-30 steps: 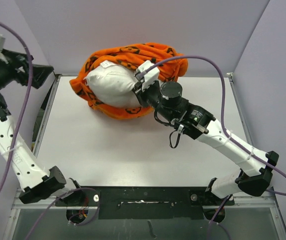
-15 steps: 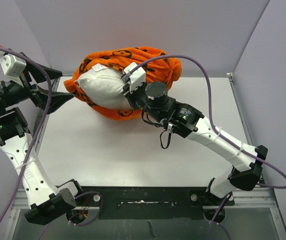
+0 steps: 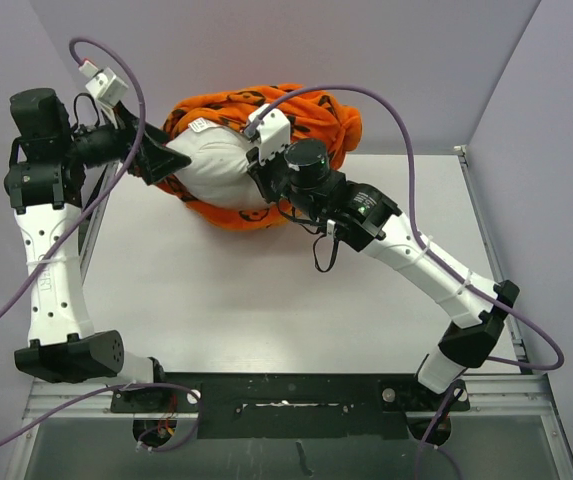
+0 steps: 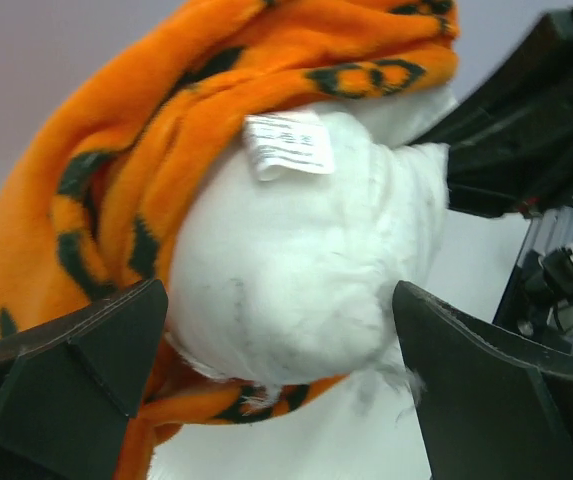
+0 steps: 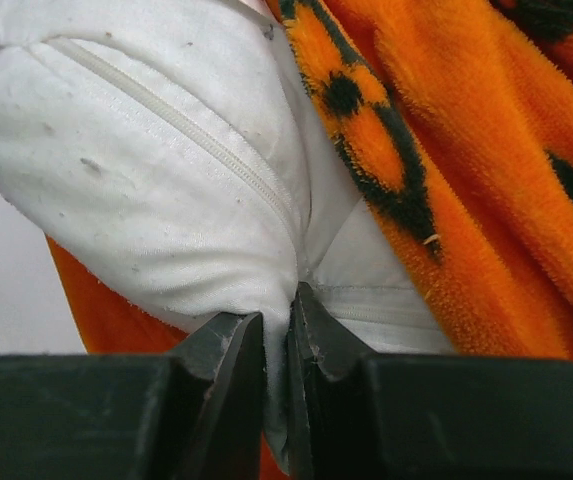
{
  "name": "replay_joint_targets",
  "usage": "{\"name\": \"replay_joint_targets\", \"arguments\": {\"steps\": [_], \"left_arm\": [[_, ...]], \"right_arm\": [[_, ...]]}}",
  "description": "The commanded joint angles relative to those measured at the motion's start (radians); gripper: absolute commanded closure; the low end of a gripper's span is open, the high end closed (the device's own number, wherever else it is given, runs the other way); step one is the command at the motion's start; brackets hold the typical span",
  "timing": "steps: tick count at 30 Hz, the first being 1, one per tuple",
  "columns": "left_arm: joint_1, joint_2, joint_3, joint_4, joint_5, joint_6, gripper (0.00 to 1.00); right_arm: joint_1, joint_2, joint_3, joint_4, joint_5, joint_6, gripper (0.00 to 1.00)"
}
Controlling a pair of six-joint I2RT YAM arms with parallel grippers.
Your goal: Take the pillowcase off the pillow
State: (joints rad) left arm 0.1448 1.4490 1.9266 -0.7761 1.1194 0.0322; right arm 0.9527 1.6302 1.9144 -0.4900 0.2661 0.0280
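Note:
The white pillow (image 3: 218,170) is held up over the back of the table, half out of the orange patterned pillowcase (image 3: 311,118), which is bunched behind and under it. Its tag (image 4: 288,145) shows on top. My right gripper (image 3: 258,172) is shut on a fold of the pillow (image 5: 146,190) by its zipper seam, with orange pillowcase (image 5: 446,150) to the right. My left gripper (image 3: 171,160) is open at the pillow's left end; in the left wrist view the pillow's exposed end (image 4: 296,270) bulges between the two spread fingers (image 4: 76,370), apart from both.
The grey table top (image 3: 266,300) stretches toward the arm bases. Purple walls close in at the back and sides. Purple cables loop above both arms. The right arm (image 3: 416,265) reaches diagonally across the table.
My left arm has swung in from the far left to the pillow's left end, jaws open. My right gripper has shifted slightly left and back with the pillow; about as much white shows as before.

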Motion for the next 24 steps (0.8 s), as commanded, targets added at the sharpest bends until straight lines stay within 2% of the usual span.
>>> {"name": "replay_joint_targets", "arguments": {"steps": [1,5,8,17,22,24], "left_arm": [[-0.076,-0.064,0.106,-0.226,0.020,0.301,0.02],[-0.145,-0.015,0.167,-0.353,-0.056,0.405,0.02],[-0.194,-0.016,0.147,-0.378,-0.111,0.464,0.02],[-0.311,-0.064,0.027,-0.250,-0.369,0.576,0.02],[-0.357,-0.066,-0.014,-0.251,-0.406,0.621,0.02],[-0.375,-0.073,-0.059,-0.254,-0.412,0.644,0.12]], "right_arm": [[-0.029,0.018,0.080,-0.009,-0.034,0.025,1.00],[-0.030,0.035,0.119,-0.043,-0.043,0.025,1.00],[-0.029,0.036,0.127,-0.055,-0.056,0.025,1.00],[0.024,0.033,0.143,-0.069,-0.219,-0.012,1.00],[0.030,0.000,0.111,-0.041,-0.371,0.006,1.00],[0.023,-0.013,0.108,-0.033,-0.406,0.027,1.00]]}}
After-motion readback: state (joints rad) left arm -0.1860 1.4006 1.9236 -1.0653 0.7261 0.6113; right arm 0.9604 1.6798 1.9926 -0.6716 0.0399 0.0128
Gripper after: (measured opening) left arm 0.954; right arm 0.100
